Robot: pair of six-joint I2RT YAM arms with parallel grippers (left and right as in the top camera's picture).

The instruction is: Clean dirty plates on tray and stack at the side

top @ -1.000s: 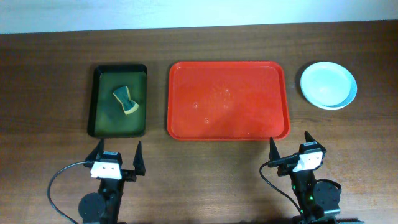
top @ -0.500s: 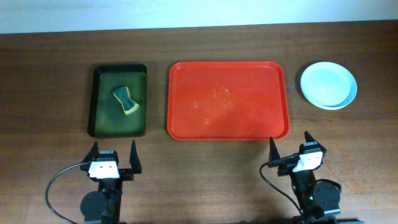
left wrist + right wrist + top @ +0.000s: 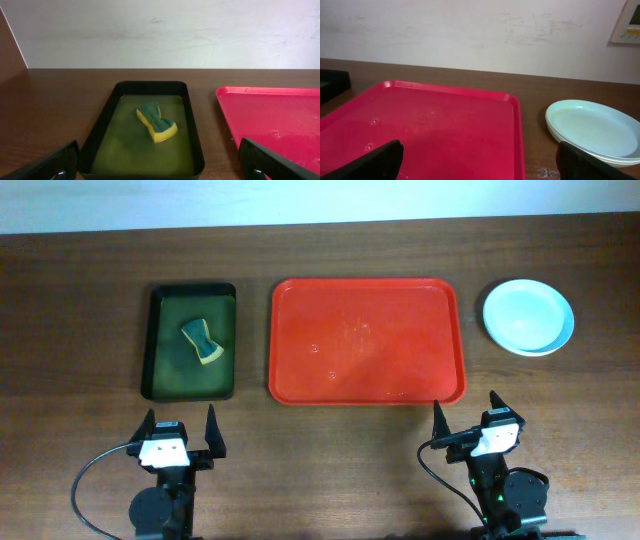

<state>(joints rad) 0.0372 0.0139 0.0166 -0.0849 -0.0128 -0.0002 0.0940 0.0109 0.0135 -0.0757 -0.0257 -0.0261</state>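
Showing the plates (image 3: 528,317) stacked on the table (image 3: 80,300) just right of the red tray (image 3: 367,340), ahead and rightward of the right tool (image 3: 465,405) and well apart from the left tool (image 3: 180,416), both tools spread apart, gripping nothing.

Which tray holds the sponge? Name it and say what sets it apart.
The smaller dark green tray, on the left: the yellow-and-green sponge lies on its green bottom. The larger red tray beside it carries only a few droplets.
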